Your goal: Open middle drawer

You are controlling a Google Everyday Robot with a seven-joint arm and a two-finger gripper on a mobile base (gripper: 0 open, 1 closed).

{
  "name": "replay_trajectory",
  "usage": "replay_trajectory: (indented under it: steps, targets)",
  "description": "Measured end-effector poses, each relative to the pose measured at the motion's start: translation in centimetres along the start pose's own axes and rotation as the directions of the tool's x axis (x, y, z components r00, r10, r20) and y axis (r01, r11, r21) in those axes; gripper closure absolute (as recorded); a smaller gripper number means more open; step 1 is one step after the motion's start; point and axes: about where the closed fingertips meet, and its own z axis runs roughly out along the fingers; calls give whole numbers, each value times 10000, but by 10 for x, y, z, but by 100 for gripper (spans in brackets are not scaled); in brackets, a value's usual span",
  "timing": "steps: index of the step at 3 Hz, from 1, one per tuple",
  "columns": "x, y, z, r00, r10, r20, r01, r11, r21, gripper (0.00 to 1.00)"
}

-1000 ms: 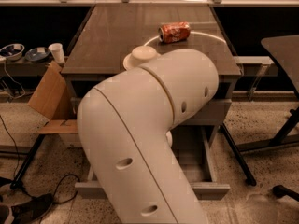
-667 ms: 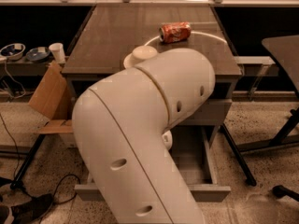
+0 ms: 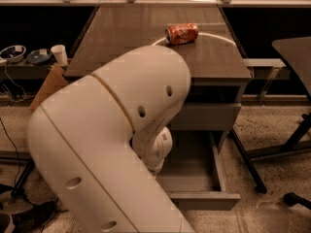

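My white arm (image 3: 112,140) fills the left and middle of the camera view. Its wrist (image 3: 154,152) reaches down at the left of the drawer stack. The gripper is partly hidden behind the arm. Under the desk top (image 3: 146,38) a grey drawer front (image 3: 204,116) sits closed. Below it a grey drawer (image 3: 194,171) stands pulled out, its front panel (image 3: 204,200) toward me. The arm hides the handles and the left part of the stack, so I cannot tell which one is the middle drawer.
A red soda can (image 3: 181,33) lies on its side on the desk. A cardboard box (image 3: 46,84), a white cup (image 3: 60,54) and bowls (image 3: 13,52) are at the left. Another table (image 3: 294,50) and its legs (image 3: 291,144) stand at the right. Shoes (image 3: 29,217) lie at the lower left.
My arm's elbow has swung left and toward the camera and now hides the white plate on the desk. The pulled-out drawer has not visibly moved.
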Motion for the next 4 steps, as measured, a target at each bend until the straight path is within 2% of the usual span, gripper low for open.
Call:
replay_trajectory:
  steps: [1, 2, 3, 4]
  targets:
    - [11, -1, -14, 9937, -812, -773, 795, 9965, -255, 0]
    - [18, -4, -27, 9882, -1115, -1047, 1081, 9934, -383, 0]
    - [14, -10, -39, 9914, -1181, -555, 1135, 9903, -804, 0]
    - [12, -15, -45, 9899, -1354, 416, 1405, 9756, -1690, 0]
